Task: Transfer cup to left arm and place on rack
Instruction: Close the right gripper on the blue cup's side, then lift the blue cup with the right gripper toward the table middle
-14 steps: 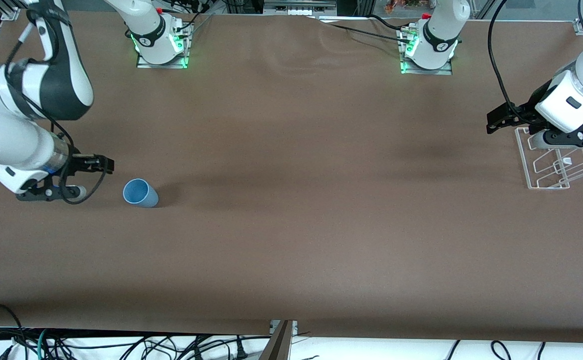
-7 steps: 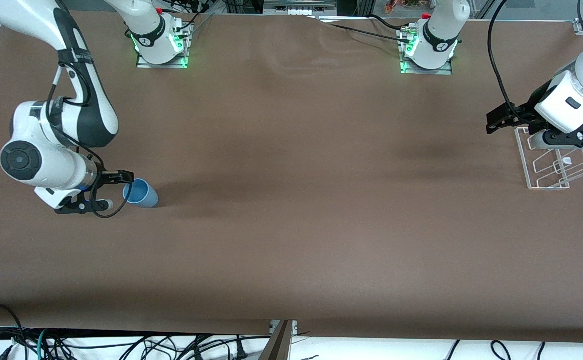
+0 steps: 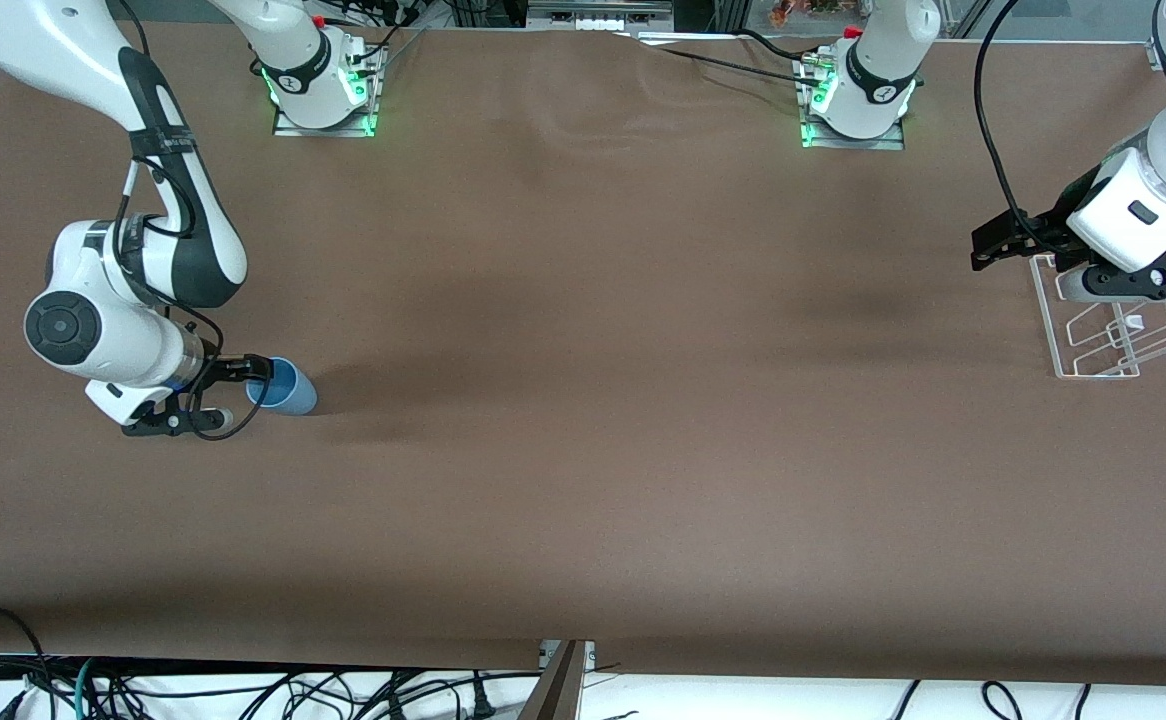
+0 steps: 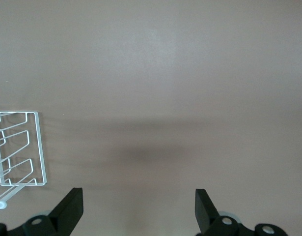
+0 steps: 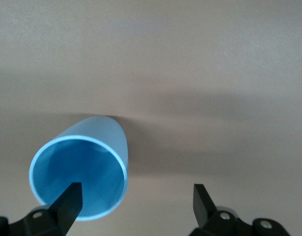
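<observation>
Now, step: the pick-up, first leg of the handover.
Cup: the cup (image 3: 283, 387) stands upright on the desk (image 3: 583, 450) toward the right arm's end, mouth up.
Right tool: the right tool (image 3: 243, 385) is at the cup's rim, fingers spread wide, one finger over the mouth, nothing gripped.
Left tool: the left tool (image 3: 1093, 262) waits released over the rack (image 3: 1093, 335).
Next: likely line the fingers either side of the wall, then clench.
</observation>
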Action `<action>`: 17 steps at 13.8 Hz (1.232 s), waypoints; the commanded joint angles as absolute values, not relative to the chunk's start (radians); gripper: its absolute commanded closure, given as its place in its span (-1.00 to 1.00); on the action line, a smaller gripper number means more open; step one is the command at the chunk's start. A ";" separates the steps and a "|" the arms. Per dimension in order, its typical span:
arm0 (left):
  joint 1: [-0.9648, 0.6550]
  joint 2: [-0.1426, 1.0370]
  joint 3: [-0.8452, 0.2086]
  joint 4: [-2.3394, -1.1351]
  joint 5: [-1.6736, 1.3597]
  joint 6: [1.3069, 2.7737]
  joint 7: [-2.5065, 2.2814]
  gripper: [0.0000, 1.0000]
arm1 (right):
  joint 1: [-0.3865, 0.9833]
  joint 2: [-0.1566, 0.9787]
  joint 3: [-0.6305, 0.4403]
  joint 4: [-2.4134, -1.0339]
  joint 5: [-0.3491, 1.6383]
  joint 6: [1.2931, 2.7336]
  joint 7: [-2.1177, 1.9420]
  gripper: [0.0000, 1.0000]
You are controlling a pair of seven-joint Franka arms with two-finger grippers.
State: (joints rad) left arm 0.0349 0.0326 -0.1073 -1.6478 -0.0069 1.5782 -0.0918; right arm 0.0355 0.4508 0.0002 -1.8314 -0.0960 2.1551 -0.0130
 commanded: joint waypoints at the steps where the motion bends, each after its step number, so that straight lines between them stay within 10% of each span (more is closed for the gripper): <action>1: 0.035 0.038 -0.109 -1.632 -0.009 1.575 -0.089 -1.00 | 0.018 0.460 0.012 -1.868 -0.103 2.218 -0.028 -1.00; 4: 0.037 0.038 -0.109 -1.632 -0.009 1.574 -0.089 -1.00 | 0.018 0.469 0.012 -1.879 -0.097 2.233 -0.026 -0.78; 6: 0.037 0.038 -0.110 -1.632 -0.011 1.574 -0.089 -1.00 | 0.018 0.469 0.012 -1.878 -0.091 2.229 -0.023 0.20; 9: 0.035 0.037 -0.110 -1.632 -0.011 1.574 -0.087 -1.00 | 0.018 0.469 0.012 -1.870 -0.040 2.223 -0.026 0.96; 17: 0.035 0.037 -0.109 -1.632 -0.011 1.571 -0.087 -1.00 | 0.020 0.469 0.025 -1.818 0.089 2.208 -0.029 1.00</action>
